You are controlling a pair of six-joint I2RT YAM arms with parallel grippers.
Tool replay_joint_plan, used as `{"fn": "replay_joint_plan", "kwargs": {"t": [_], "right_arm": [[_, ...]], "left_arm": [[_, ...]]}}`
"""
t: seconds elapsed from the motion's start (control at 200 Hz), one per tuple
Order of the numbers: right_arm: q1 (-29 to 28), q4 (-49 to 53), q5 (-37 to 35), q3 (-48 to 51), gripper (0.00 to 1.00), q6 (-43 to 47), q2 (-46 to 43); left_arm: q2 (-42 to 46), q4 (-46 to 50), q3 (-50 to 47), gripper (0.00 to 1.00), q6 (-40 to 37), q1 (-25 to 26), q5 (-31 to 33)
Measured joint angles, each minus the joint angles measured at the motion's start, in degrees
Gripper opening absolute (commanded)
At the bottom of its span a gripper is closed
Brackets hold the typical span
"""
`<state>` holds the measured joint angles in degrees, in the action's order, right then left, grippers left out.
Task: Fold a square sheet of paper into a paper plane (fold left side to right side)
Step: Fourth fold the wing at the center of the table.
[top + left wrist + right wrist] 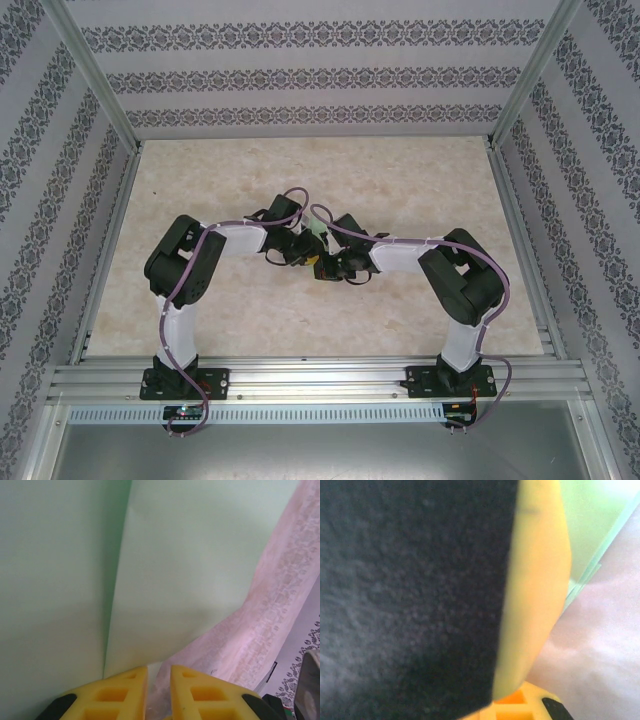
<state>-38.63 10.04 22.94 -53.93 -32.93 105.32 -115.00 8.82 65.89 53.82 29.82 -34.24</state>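
Qty: 2 arms, 2 claws, 1 sheet of paper, 1 tabletop. Top view: left arm and right arm stand on the near rail, elbows out, forearms angled inward, wrists meeting near ctr of tabletop. 1 purple cable per arm, 2 total. A small pale green patch of the sheet shows btwn the wrists there. Left claw: 2 yellow fingers low in the left wrist view, tips a narrow gap apart, pale tabletop visible through the gap. The left-hand tip sits at the sheet's near edge; touching or just short, cannot tell, nor whether the edge enters the gap. The sheet is mint-green and unmarked and lies just ahead of the fingers. It shows 2 panels meeting at 1 crease that runs from near the left-hand tip toward the top of the view, w/ the left panel shaded and the right panel brighter. Its right edge runs diagonally, w/ pink-veined tabletop beyond. Right claw: closed together. Right wrist view: 1 yellow finger beside 1 dark fuzzy surface close to the lens, identity unclear. Past the finger, upper right, green paper w/ stacked edges rests on the tabletop, layer count unclear. Whether the right claw pinches paper: cannot tell.
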Motion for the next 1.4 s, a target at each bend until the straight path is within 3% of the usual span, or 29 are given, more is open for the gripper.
{"fn": "replay_joint_plan", "kwargs": {"t": [0.48, 1.064, 1.399], "right_arm": [[-0.1, 0.9, -0.1, -0.7, 0.05, 0.2, 0.3], [-0.4, 1.8, -0.9, -1.4, 0.05, 1.1, 0.5], [-0.4, 2.0, -0.8, -1.5, 0.05, 1.1, 0.6]], "left_arm": [[-2.5, -1.6, 3.9, 0.24, -1.4, -3.5, 4.3], [-8.3, 1.3, 13.2, 0.25, -1.6, -4.4, 2.2], [-7.8, 1.3, 14.4, 0.27, -4.8, -9.4, 7.8]]}}
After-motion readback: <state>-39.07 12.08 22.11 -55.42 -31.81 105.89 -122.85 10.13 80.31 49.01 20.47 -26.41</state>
